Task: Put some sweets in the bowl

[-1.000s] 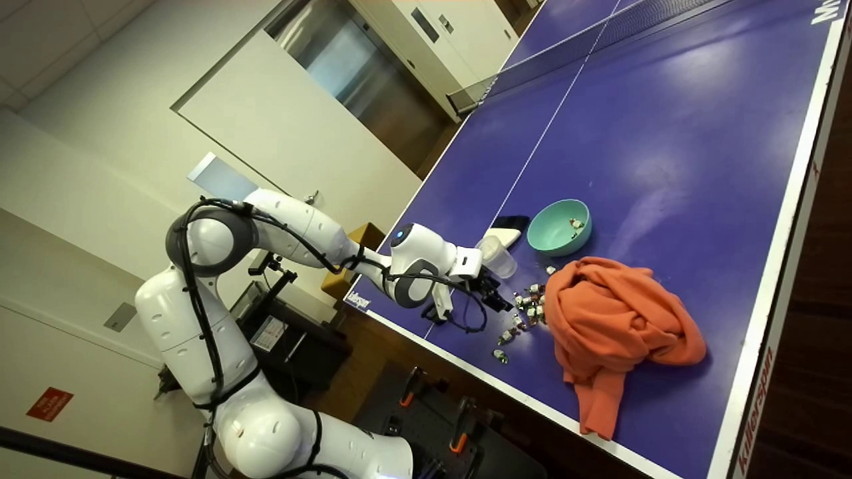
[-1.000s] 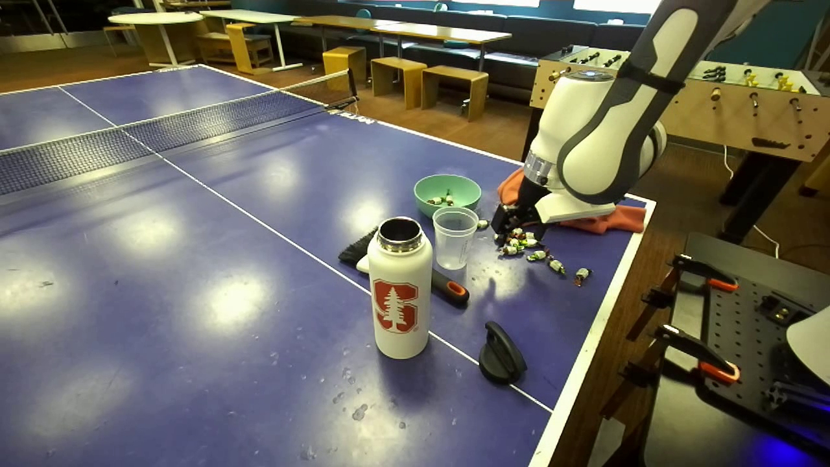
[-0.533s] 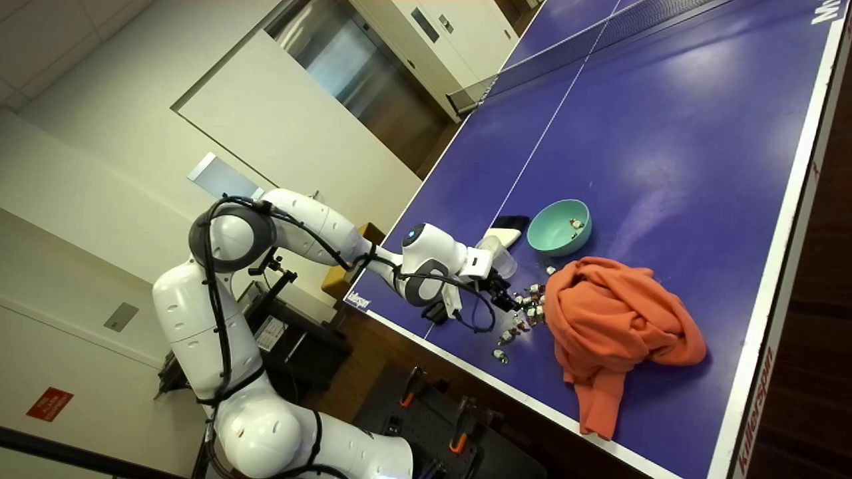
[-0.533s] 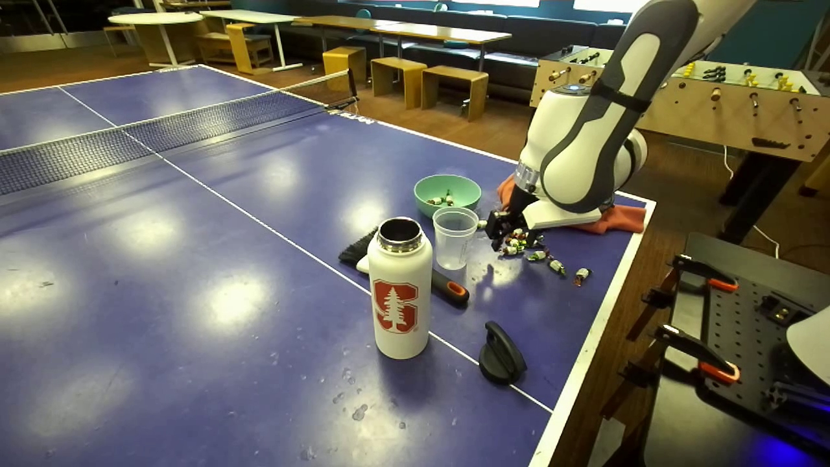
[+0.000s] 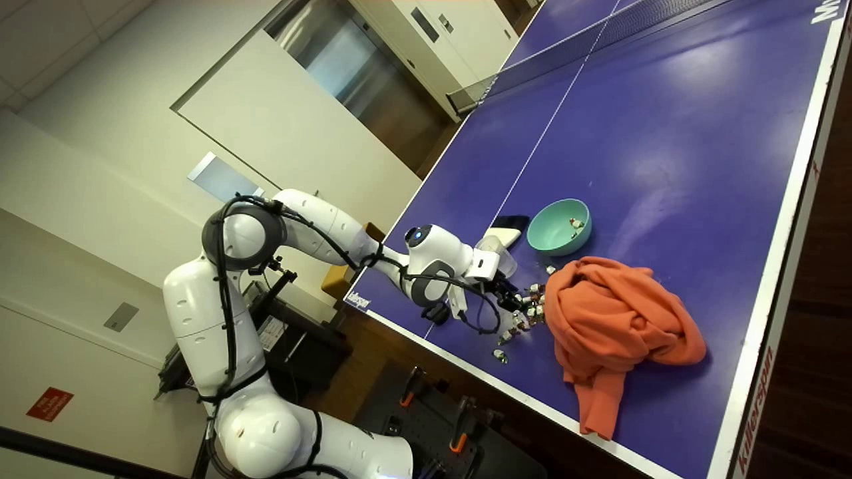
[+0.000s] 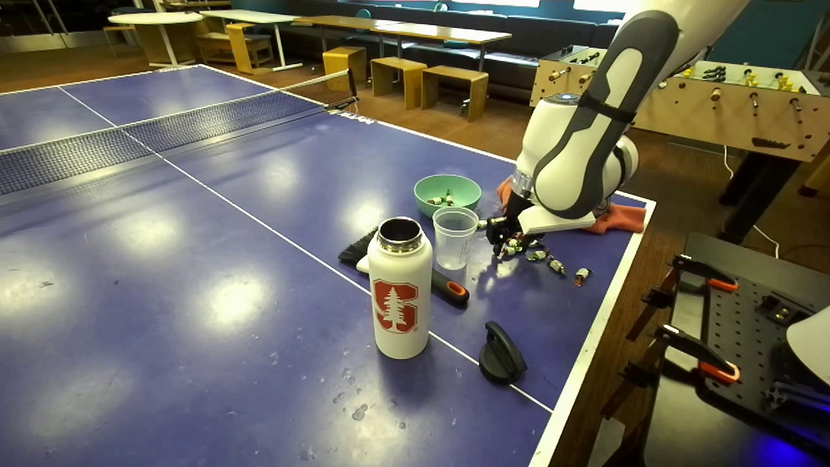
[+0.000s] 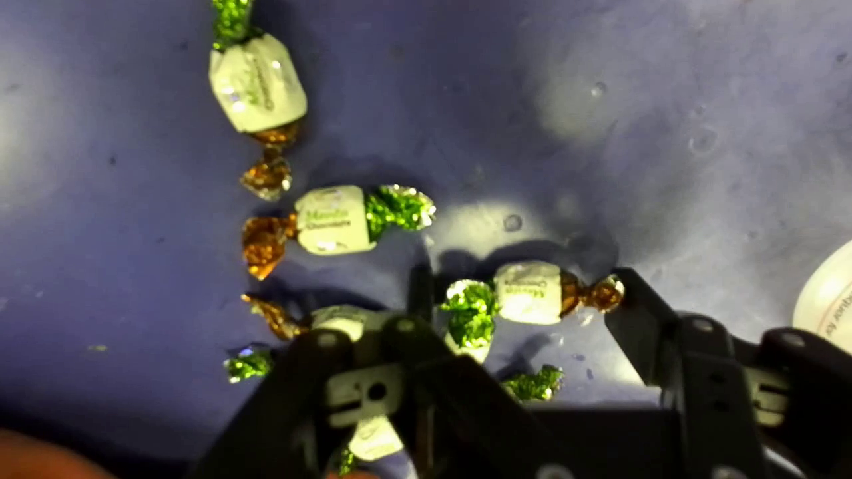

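Sweets (image 7: 335, 223) gleam white, green and brown, twist-wrapped.

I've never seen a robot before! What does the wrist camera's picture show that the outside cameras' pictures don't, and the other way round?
Only the wrist view: partly readable lettering on the sweets, and the gripper seen clearly open, a sweet showing in its gap.

Only the exterior views: the green bowl with a few sweets inside, the net and the robot's arm; a white bottle also stands in an exterior view.

Shared: the gripper, and loose sweets on the purple table.
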Tool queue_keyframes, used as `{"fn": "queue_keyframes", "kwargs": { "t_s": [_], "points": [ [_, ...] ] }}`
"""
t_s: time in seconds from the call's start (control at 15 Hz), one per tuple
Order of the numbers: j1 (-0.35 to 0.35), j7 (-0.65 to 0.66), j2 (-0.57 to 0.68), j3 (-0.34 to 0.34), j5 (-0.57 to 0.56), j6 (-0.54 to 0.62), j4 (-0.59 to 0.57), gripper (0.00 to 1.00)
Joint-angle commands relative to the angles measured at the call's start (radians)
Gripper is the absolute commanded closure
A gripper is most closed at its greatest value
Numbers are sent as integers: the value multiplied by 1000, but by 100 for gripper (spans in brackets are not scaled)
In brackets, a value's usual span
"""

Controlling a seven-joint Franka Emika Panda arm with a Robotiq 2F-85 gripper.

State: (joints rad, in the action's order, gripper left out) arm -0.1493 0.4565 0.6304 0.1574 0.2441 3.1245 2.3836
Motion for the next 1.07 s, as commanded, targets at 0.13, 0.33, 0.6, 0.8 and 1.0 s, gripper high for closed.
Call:
{"fn": "queue_keyframes", "kwargs": {
  "t_s": [0.13, 0.33, 0.6, 0.8, 1.0],
  "points": [
    [-26, 0, 15, 26, 32, -1, -20, 77],
    [-33, 1, 12, 35, 34, 0, -21, 100],
    [-39, 2, 9, 40, 35, 3, -18, 98],
    [-48, 3, -28, 38, 38, 6, 11, 100],
    [-77, 1, -102, 52, 36, 16, 60, 99]
  ]
}}
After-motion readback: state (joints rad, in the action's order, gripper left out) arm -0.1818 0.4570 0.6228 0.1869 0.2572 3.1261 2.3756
